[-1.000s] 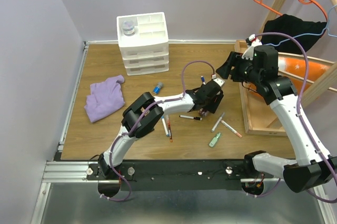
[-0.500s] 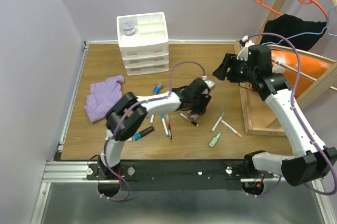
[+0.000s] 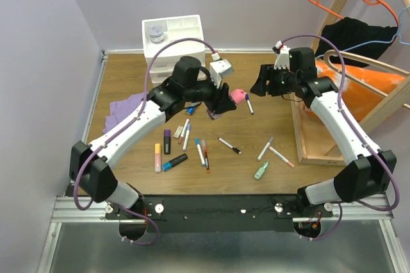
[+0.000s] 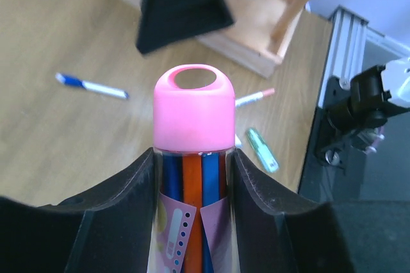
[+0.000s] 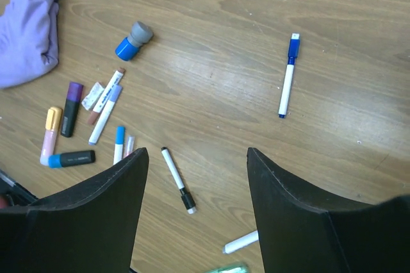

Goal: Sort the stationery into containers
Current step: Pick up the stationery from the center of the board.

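Barely begun, we reckon: our left gripper [image 4: 194, 157] clamps a clear pink-capped tube of colour pens [image 4: 194, 109] aloft, right of the white plastic drawer organiser [image 3: 174, 55]. Our right gripper [image 5: 196, 151] gapes empty. Approx. a dozen loose pens & markers [image 3: 229, 145] lie in front of organiser, unsorted.

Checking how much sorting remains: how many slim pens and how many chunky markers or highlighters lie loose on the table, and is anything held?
Slim pens: 8
Chunky markers and highlighters: 5
Pink-capped tube, gripped by the left tool: 1
Total: 14
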Robot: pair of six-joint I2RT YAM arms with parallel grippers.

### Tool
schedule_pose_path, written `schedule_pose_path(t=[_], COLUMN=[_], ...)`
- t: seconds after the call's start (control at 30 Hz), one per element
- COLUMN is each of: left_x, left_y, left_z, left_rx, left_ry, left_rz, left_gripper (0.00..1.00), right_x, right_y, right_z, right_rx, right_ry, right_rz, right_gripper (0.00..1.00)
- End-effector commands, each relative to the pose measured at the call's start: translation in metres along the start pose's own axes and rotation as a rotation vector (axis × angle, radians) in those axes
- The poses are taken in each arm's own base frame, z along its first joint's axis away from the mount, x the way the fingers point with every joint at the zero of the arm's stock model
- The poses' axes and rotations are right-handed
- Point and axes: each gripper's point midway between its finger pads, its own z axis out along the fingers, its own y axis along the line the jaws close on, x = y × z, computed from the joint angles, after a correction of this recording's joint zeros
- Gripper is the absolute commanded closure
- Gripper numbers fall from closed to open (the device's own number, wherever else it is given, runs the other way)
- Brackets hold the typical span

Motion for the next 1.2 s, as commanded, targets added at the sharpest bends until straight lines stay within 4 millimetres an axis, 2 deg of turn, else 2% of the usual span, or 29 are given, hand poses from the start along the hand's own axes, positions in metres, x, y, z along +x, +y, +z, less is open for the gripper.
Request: schedule_pose_path(t=[0.0,0.03,0.07,0.1,0.13,0.2,0.23,0.27,0.3,0.33,0.37,0.4,0.43,0.47,0.5,0.53,0.57,0.63,0.67,0.8,0.93,1.0,1.03,1.17], left_x=[-0.088,-0.110,-0.119,-0.133,-0.151,-0.159,-0.180,-0.181,-0.198,-0.210,-0.207,-0.228,-0.234,-0.230,-0.234,-0.252,-0.244,-0.254,-0.249,-0.240,-0.213,-0.208,-0.195,-0.171], left_y=[-0.006,0.002,0.014,0.038,0.047,0.083,0.101,0.125,0.133,0.151,0.177,0.181,0.193,0.221,0.233,0.234,0.260,0.271,0.285,0.311,0.330,0.328,0.331,0.334], left_z=[-0.049,-0.057,-0.058,-0.070,-0.076,-0.079,-0.099,-0.096,-0.107,-0.122,-0.114,-0.126,-0.132,-0.130,-0.136,-0.147,-0.147,-0.158,-0.158,-0.173,-0.175,-0.177,-0.173,-0.164], left_rx=[0.002,-0.033,-0.067,-0.147,-0.171,-0.237,-0.289,-0.309,-0.323,-0.371,-0.395,-0.416,-0.445,-0.473,-0.494,-0.509,-0.534,-0.556,-0.576,-0.620,-0.626,-0.616,-0.612,-0.590], left_ry=[-0.253,-0.323,-0.347,-0.386,-0.462,-0.527,-0.618,-0.633,-0.683,-0.714,-0.702,-0.744,-0.761,-0.754,-0.767,-0.804,-0.793,-0.822,-0.816,-0.816,-0.812,-0.822,-0.811,-0.800], left_rz=[0.239,0.284,0.298,0.305,0.355,0.377,0.396,0.384,0.408,0.421,0.388,0.413,0.413,0.390,0.390,0.416,0.392,0.401,0.388,0.379,0.319,0.292,0.275,0.247], left_gripper=[1.00,1.00,1.00,1.00,1.00,1.00,1.00,1.00,1.00,1.00,0.99,0.98,0.96,0.96,0.96,0.95,0.95,0.95,0.95,0.95,0.95,0.95,0.95,0.94], right_x=[0.001,0.000,0.001,0.003,0.003,0.000,-0.001,-0.010,-0.013,-0.013,-0.018,-0.019,-0.018,-0.020,-0.020,-0.019,-0.017,-0.019,-0.019,-0.018,-0.015,-0.017,-0.016,-0.014], right_y=[0.003,0.014,0.021,0.024,0.033,0.034,0.036,0.038,0.039,0.041,0.041,0.041,0.044,0.043,0.045,0.046,0.045,0.047,0.046,0.043,0.044,0.043,0.044,0.044], right_z=[0.012,0.014,0.015,0.021,0.024,0.035,0.039,0.042,0.045,0.050,0.053,0.056,0.059,0.062,0.064,0.066,0.070,0.071,0.073,0.077,0.084,0.085,0.087,0.094], right_rx=[-0.057,-0.114,-0.151,-0.178,-0.210,-0.219,-0.224,-0.220,-0.220,-0.224,-0.215,-0.212,-0.215,-0.204,-0.201,-0.201,-0.193,-0.189,-0.179,-0.162,-0.158,-0.150,-0.150,-0.135], right_ry=[0.008,0.015,0.023,0.042,0.043,0.039,0.030,-0.001,-0.013,-0.014,-0.039,-0.044,-0.046,-0.054,-0.053,-0.050,-0.044,-0.047,-0.047,-0.040,-0.020,-0.021,-0.016,-0.004], right_rz=[-0.084,-0.107,-0.128,-0.145,-0.190,-0.216,-0.273,-0.299,-0.314,-0.329,-0.355,-0.365,-0.381,-0.387,-0.392,-0.394,-0.386,-0.384,-0.378,-0.378,-0.388,-0.398,-0.400,-0.419], right_gripper=[0.30,0.30,0.30,0.30,0.30,0.30,0.30,0.30,0.30,0.30,0.30,0.30,0.30,0.30,0.30,0.30,0.30,0.30,0.30,0.30,0.30,0.30,0.30,0.30])
